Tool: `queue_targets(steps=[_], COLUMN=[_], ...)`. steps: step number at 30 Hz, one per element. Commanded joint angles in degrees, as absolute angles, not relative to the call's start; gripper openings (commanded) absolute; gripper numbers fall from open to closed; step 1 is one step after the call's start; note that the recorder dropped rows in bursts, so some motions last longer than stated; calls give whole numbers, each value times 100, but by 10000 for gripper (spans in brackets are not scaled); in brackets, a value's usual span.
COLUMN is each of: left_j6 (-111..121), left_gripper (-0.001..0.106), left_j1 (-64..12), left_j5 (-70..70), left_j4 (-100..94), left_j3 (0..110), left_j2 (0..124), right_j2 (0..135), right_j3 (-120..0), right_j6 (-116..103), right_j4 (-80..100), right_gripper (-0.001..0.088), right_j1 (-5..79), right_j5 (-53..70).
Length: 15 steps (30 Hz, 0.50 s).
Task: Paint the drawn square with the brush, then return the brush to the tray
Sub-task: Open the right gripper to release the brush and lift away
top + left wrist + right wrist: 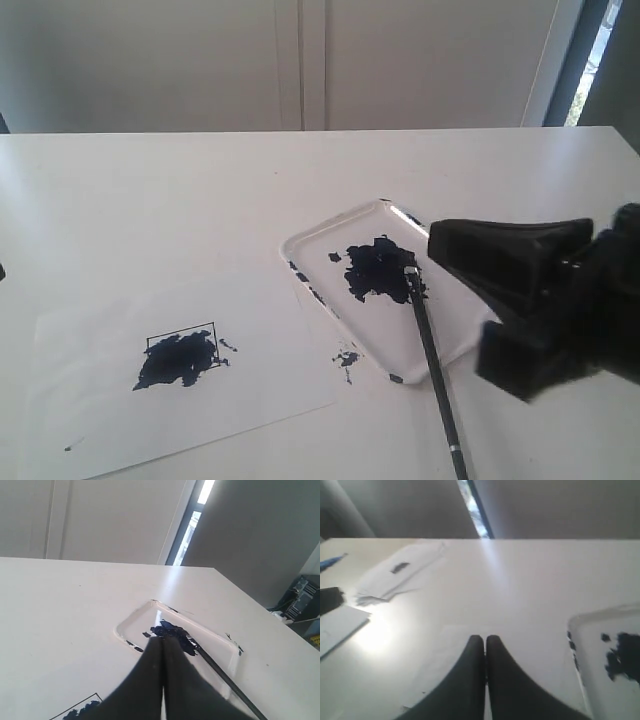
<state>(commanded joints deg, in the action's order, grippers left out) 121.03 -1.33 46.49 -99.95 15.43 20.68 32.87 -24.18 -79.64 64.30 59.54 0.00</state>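
The drawn square on the white paper is blotched with dark paint that spills past its outline; one corner of the drawn square shows in the left wrist view. The brush lies free, with its tip in the tray's dark blotch and its handle out over the near rim. The clear tray sits right of the paper. My right gripper hovers beside the tray, shut and empty. In its own view the right gripper is shut, as is the left gripper, which points at the tray and brush.
Dark paint flecks lie between paper and tray. In the right wrist view, loose papers and a dark object lie far across the white table, and the tray rim shows at one side. A wall stands behind the table.
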Motion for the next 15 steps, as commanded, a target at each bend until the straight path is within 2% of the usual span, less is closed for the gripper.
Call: queue_targets(steps=[7, 15], left_j6=[12103, 12103], left_gripper=[0, 0], left_j1=[-133, -133], left_j5=[4320, 3978], left_j4=[-9973, -9617], left_j3=[1121, 416], left_j2=[1925, 1215], right_j2=[2300, 1378], right_j3=[-1378, -397], right_j6=[-7964, -7964], right_j4=[6430, 6430], right_gripper=[0, 0], right_j1=[5954, 5954], right_j5=[-627, -1336])
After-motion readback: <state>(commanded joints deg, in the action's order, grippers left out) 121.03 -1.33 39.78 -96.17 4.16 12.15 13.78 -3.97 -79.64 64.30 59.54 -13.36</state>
